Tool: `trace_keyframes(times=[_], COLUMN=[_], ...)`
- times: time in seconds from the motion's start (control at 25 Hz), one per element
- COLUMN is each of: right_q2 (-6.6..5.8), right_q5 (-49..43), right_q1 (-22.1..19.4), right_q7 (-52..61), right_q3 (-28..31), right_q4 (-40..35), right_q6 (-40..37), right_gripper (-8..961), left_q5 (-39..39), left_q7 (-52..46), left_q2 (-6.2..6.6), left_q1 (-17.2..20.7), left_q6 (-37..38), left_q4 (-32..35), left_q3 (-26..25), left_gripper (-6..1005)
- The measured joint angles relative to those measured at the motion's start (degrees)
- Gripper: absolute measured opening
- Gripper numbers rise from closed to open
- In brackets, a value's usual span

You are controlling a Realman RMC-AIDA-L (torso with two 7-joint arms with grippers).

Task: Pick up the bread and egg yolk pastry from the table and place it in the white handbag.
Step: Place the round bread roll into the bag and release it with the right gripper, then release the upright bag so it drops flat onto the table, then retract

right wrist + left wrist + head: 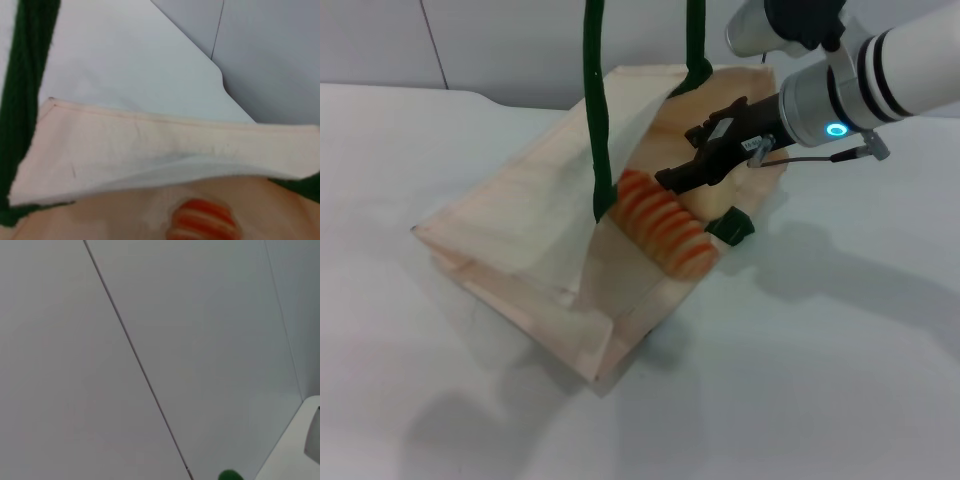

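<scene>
Plain white table (840, 380), smooth and matte, with pale grey wall panels behind it. No logos or readable writing anywhere, just a small white tag on the right arm, too tiny to read, and a glowing blue ring on its wrist.

From the head view: white handbag (520, 230) lying tilted on the table with its mouth held open, one dark green handle (594, 110) pulled straight up out of the top of the picture. Bread (664, 222) sitting in the open mouth, striped orange and cream, resting on the bag's lower panel. Right gripper (672, 180) reaching into the opening, black tips right at the upper end of the loaf. The jaws are open, not pinching it.

Right wrist view adds a close look at the bag's rim fold and the bread (202, 222) poking out below it, plus the table edge beyond.

Left wrist view: mostly wall with one seam, a green blob at the edge. Left gripper itself not visible. Egg yolk pastry not clearly spotted.
</scene>
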Motion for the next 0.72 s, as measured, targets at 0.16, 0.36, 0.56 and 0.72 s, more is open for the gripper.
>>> trace_keyframes(times=[0.16, 0.36, 0.56, 0.72], right_q2=[-0.07, -0.3, -0.92, -1.16], right_q5=[-0.1, -0.9, -1.5, -2.3], right_q1=[-0.1, -1.0, -2.7, -2.8], right_q7=[0.1, 1.5, 3.0, 3.9], right_q3=[0.0, -0.2, 0.5, 0.5], right_q4=[0.0, 0.1, -0.6, -0.6], right_q6=[-0.1, -1.0, -1.8, -2.0], right_gripper=[768, 767, 765, 764], left_q5=[0.8, 1.6, 1.3, 1.4], left_q7=[-0.3, -0.5, -0.2, -0.2], left_q2=[-0.01, -0.04, 0.04, 0.07], left_q1=[0.1, 1.4, 1.9, 1.8], left_q6=[0.2, 0.7, 0.6, 0.7], left_q4=[0.0, 0.0, -0.6, -1.2], left_q3=[-0.1, -0.9, -2.1, -2.3], left_gripper=[162, 163, 164, 165])
